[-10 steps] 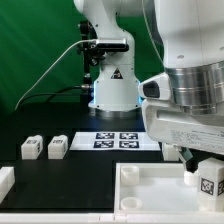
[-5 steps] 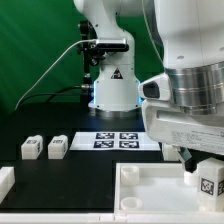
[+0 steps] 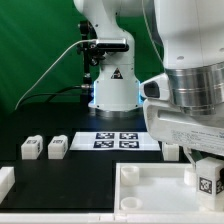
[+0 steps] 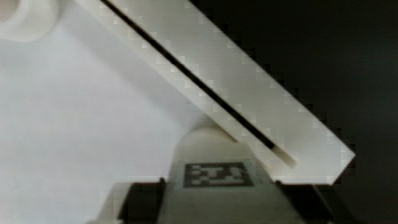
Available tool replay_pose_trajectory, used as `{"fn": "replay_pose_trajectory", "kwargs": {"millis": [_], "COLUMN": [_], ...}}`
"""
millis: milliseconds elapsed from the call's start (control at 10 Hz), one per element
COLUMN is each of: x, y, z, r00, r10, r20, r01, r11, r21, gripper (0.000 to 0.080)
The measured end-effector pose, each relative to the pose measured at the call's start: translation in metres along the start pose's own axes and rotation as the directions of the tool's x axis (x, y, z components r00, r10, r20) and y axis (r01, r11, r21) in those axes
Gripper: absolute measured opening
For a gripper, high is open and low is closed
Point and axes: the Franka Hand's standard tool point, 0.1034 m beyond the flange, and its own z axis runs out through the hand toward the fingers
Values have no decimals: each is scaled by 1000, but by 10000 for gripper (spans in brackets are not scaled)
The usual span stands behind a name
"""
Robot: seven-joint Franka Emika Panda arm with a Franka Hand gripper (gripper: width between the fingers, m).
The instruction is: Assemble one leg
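the gripper point(image 3: 205, 168) hung over the tray point(image 3: 150, 190) at the exterior view's right, its fingers point(image 4: 146, 203) closed narrow on a leg point(image 3: 208, 182), tag outward, just above the tray's floor by its right rim. in the wrist view the leg point(image 4: 217, 172) sat between the fingers beside the tray's raised wall point(image 4: 231, 75). two more legs point(image 3: 31, 147) point(image 3: 57, 146) stood side by side on the black table point(image 3: 75, 175) at the left, near the marker board point(image 3: 118, 140).

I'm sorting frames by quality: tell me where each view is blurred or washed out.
Exterior view: the gripper close to the lens is soft, the marker board farther back crisp. Wrist view: blurry overall, the tray nearly washed out, the leg tag smeared.
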Motion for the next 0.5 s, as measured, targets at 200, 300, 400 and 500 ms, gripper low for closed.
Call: {"fn": "replay_pose_trajectory", "kwargs": {"millis": [200, 300, 400, 500], "x": [0, -1, -2, -2], "y": [-3, -7, -10, -12], "z": [0, 1, 2, 2], "r00": [969, 878, 765, 586], "r10": [247, 479, 644, 808], "r20": [-15, -11, 12, 60], "r01": [-247, -476, -641, -805], "r11": [969, 876, 759, 572], "r21": [35, 78, 114, 161], "gripper": [291, 291, 291, 291]}}
